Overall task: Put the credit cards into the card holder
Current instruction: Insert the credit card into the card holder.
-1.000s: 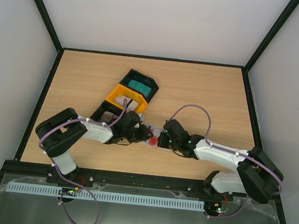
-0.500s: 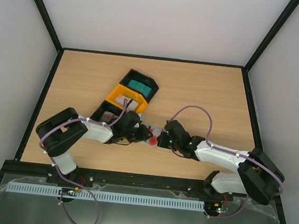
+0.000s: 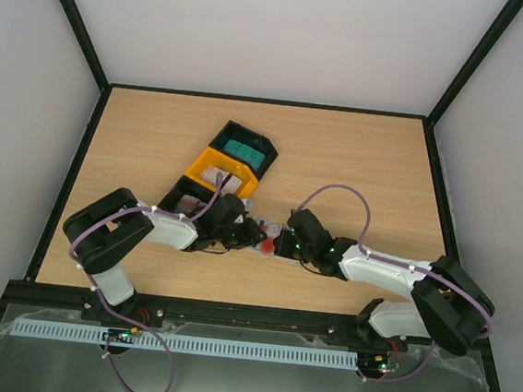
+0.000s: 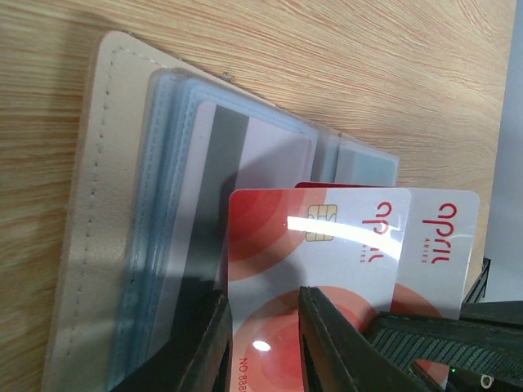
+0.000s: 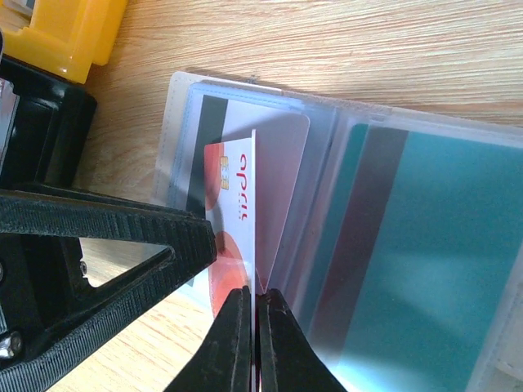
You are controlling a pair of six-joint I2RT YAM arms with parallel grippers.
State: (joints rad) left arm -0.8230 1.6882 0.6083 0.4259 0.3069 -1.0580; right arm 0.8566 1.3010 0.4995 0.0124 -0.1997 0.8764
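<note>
Over open card holder [image 4: 98, 212]: red-blotched credit cards [image 4: 310, 269] grasped by right pincer, long axis toward sleeve mouth; left pincer part open beside them.

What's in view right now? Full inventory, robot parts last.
card holder: 1, beige cover with clear sleeves, lying open on the table between the two grippers.
red-and-white cards: at least 2, white with red blotches and a chip, held on edge over the open sleeves.
striped card: 1, white-grey with dark stripe, already in a left-side sleeve.
teal card: 1, teal with dark stripe, in a right-side sleeve.
trays: 3 joined, black-yellow-black, behind the left gripper; the far one holds teal items.
table: 1, light wood.
left gripper: 1, black, part open beside the red-and-white cards.
right gripper: 1, black, fingers pinched on the red-and-white cards.
</note>
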